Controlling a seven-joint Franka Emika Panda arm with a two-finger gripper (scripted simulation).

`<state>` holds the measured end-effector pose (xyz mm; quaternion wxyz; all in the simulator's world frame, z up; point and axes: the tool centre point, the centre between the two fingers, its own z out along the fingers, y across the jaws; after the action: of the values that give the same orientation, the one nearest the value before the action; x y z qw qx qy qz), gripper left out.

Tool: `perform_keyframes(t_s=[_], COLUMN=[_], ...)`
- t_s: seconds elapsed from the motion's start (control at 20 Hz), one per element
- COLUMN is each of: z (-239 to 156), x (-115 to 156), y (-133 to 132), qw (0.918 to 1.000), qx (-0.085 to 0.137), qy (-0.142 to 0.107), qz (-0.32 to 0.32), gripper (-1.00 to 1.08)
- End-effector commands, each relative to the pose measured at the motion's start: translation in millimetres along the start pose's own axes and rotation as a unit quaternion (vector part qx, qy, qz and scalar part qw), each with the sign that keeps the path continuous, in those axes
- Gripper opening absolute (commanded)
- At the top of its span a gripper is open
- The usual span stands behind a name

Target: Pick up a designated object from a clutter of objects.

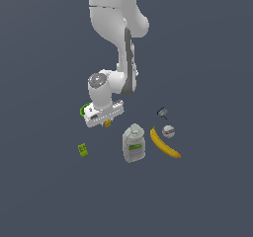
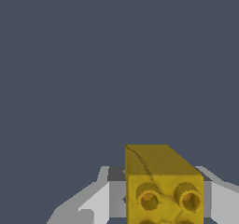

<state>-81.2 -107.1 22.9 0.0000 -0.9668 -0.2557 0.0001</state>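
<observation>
White and bent at the wrist, the arm reaches down from the top of the exterior view, its gripper (image 1: 106,123) low over the dark floor (image 1: 44,191) and clenched on the yellow block (image 1: 107,124). The wrist view shows the block (image 2: 163,185) filling the space between the fingers (image 2: 100,202), studs toward the camera. The green cup (image 1: 83,110) peeks from behind the hand. The green block (image 1: 83,150), bottle (image 1: 133,143), banana (image 1: 164,143), ball (image 1: 168,131) and grey item (image 1: 162,113) lie apart. Floor all round is open.
</observation>
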Motion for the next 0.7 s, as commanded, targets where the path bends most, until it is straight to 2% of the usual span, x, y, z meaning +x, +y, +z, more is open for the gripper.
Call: perform_keyframes(t_s=[0.0,0.35,0.65], z=[-2.5,-23.4,-56.8], x=[0.0,-1.5,-3.9], y=[-0.5,-5.5,-13.5], qw=[1.0000,1.0000,1.0000], qx=[0.000,0.000,0.000], qy=[0.000,0.000,0.000], qz=[0.000,0.000,0.000], gripper=[-1.00,-1.00,-1.00])
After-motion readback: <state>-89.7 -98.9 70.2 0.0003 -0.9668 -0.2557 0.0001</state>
